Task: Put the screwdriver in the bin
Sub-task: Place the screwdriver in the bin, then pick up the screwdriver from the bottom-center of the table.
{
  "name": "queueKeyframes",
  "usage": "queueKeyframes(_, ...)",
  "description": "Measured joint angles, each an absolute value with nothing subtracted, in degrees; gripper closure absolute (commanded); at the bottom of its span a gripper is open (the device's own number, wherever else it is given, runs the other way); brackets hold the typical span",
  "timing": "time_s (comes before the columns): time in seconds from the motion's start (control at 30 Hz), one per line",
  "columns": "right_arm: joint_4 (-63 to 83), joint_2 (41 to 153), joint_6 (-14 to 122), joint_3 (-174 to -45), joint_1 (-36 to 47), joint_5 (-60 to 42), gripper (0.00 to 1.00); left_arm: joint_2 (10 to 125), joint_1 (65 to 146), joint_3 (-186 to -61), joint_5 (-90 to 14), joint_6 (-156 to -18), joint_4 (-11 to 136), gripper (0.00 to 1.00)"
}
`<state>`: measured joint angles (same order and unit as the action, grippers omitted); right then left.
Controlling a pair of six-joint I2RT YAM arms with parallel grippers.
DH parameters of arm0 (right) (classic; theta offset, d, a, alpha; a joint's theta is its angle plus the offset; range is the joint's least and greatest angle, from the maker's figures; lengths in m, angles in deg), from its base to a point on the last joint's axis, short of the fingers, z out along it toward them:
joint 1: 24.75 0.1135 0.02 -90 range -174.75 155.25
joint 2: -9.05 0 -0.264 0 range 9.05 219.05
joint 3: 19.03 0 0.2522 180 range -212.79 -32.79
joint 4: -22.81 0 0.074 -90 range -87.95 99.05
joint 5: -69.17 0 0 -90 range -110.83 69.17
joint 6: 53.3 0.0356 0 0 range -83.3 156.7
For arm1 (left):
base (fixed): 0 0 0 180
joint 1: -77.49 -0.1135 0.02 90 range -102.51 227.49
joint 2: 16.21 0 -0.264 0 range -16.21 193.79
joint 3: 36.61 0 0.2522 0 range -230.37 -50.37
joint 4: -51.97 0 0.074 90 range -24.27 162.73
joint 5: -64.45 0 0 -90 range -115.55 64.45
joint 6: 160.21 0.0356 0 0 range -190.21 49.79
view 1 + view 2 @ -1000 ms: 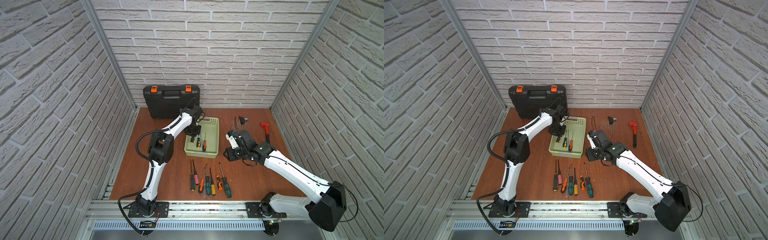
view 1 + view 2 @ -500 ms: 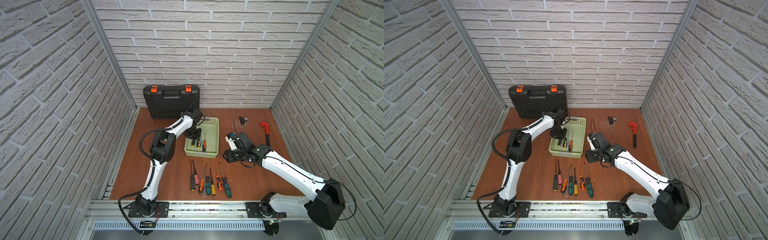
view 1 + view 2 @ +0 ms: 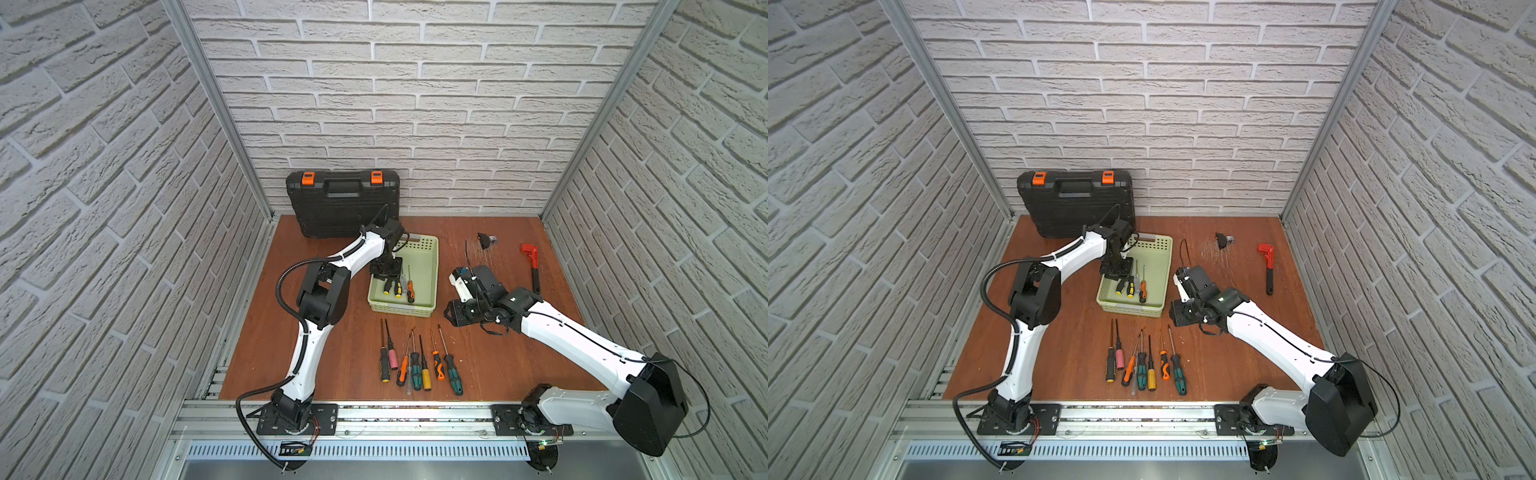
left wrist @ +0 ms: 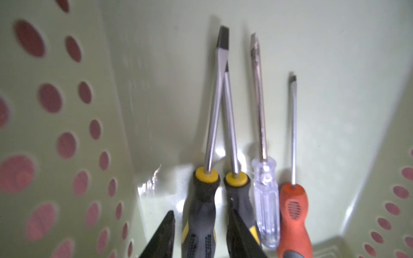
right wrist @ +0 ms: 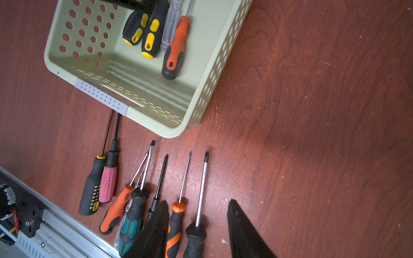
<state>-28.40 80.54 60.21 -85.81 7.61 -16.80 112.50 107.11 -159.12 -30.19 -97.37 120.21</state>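
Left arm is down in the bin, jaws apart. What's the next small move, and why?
Probably lift the left gripper straight up out of the bin: its fingers stand apart on either side of a black-and-yellow screwdriver that lies on the bin floor beside three others, so nothing seems left to hold.

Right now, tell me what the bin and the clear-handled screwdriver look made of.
Bin: moulded plastic, it seems; pale green, semi-gloss, with soft highlights and round holes.
Clear-handled screwdriver: see-through fluted handle, likely hard plastic; shaft metal, dull and speckled, perhaps tarnished.
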Motion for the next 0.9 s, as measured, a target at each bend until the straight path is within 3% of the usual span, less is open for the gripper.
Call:
queueKeyframes(0.27, -33.3, 79.4, 60.5, -85.8, 10.1, -16.8, 0.55, 97.9, 107.1, -153.3, -31.7, -98.9, 118.1, 0.57)
queueKeyframes(0.53, -38.3, 78.0, 65.6, -82.3, 18.3, -18.0, 0.56, 82.2, 107.1, -142.9, -30.7, -100.0, 115.8, 0.51)
queueKeyframes(0.9, -40.6, 79.7, 72.6, -80.6, 25.8, -20.1, 0.52, 72.5, 107.0, -131.6, -27.5, -101.3, 114.9, 0.43)
